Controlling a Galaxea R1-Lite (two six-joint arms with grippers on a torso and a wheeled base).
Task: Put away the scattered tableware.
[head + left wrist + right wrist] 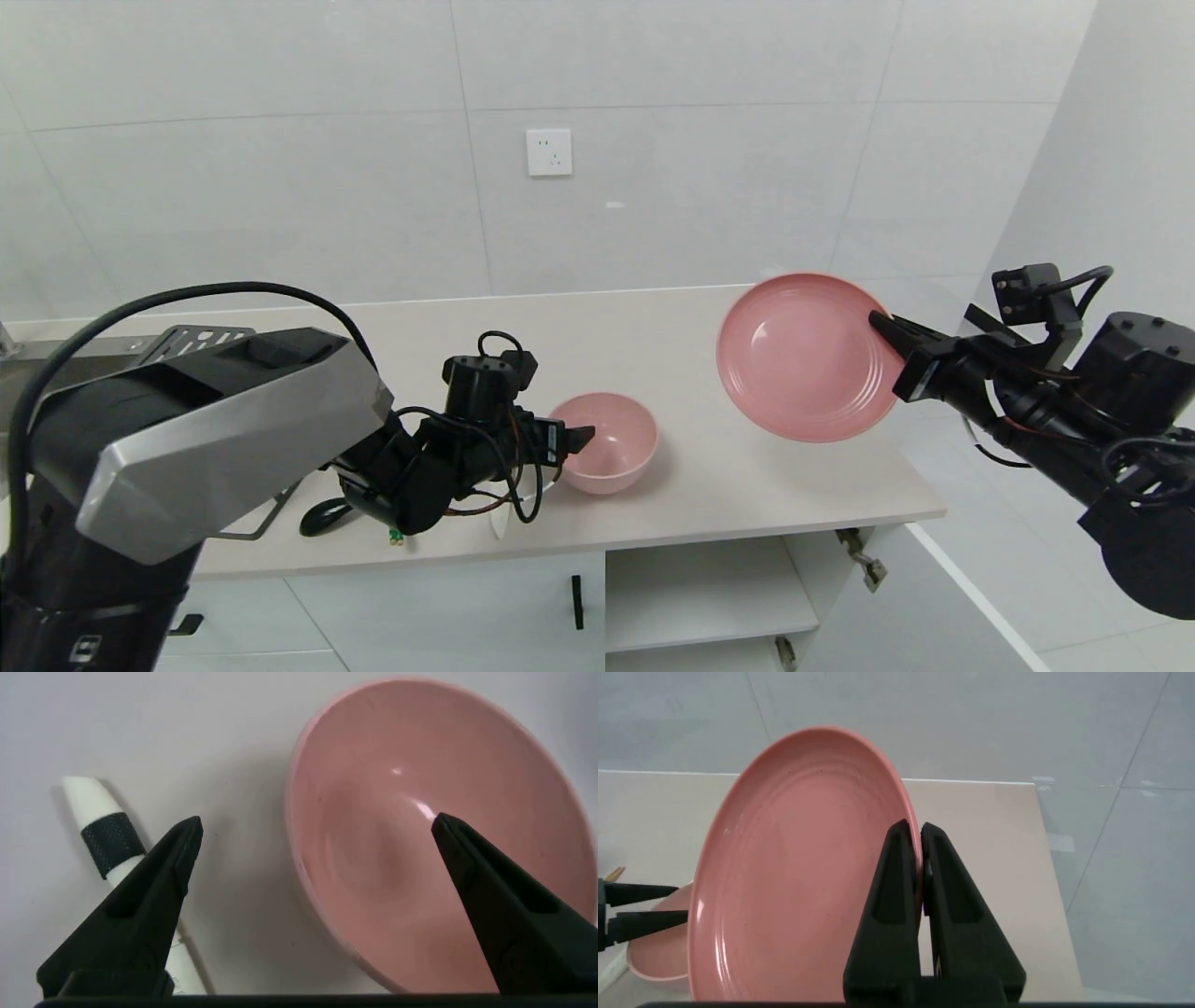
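The left arm covers much of what lies under it: a dark rounded object [326, 514] below its wrist is too hidden to name, and a white utensil [103, 829] with a dark band runs behind one finger, its far end cut off. In the right wrist view the lower edge of the pink plate [798, 359] is cut off as well. The left gripper [313, 835] is spread wide. One finger hangs over the inside of the pink bowl [439, 821], and the other is over the counter [653, 327] between the bowl's rim and the utensil; whether either touches cannot be told. The right gripper [920, 838] is clamped on the plate's rim, holding it clear of the counter, tilted nearly upright with its face toward the robot. The left arm lies low over the counter, pointing toward the right arm's side. The right arm is raised and points inward, with the plate ahead of its fingertips.
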